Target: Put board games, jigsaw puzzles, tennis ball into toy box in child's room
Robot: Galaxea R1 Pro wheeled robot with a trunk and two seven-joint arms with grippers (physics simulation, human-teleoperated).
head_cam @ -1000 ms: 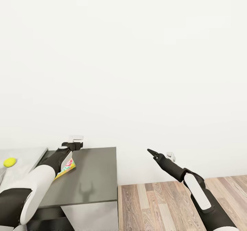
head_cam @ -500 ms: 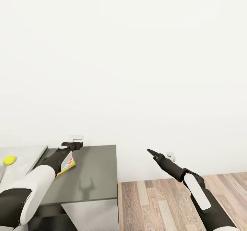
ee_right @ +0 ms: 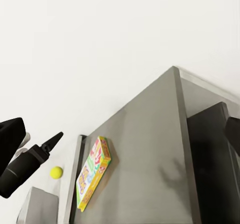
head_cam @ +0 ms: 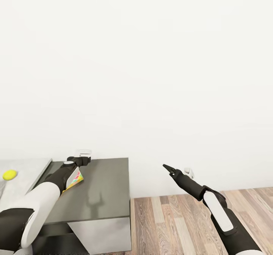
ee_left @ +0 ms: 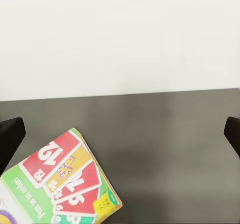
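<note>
Meanwhile the view has shifted slightly; left gripper [head_cam: 78,160] is wide and empty above the cabinet, where a board game [head_cam: 74,182] lies, right gripper [head_cam: 178,169] wide and empty, the carry apparently unfinished.

The light is bright and even everywhere. The white wall [head_cam: 151,58] looks washed out. A soft shadow of two fingers falls on the dark cabinet top [head_cam: 102,194]. The close-up pictures look a little blurry.

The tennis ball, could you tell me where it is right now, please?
In the head view the tennis ball sits at the far left edge on a light grey surface, left of the dark-topped cabinet and the board game.
</note>
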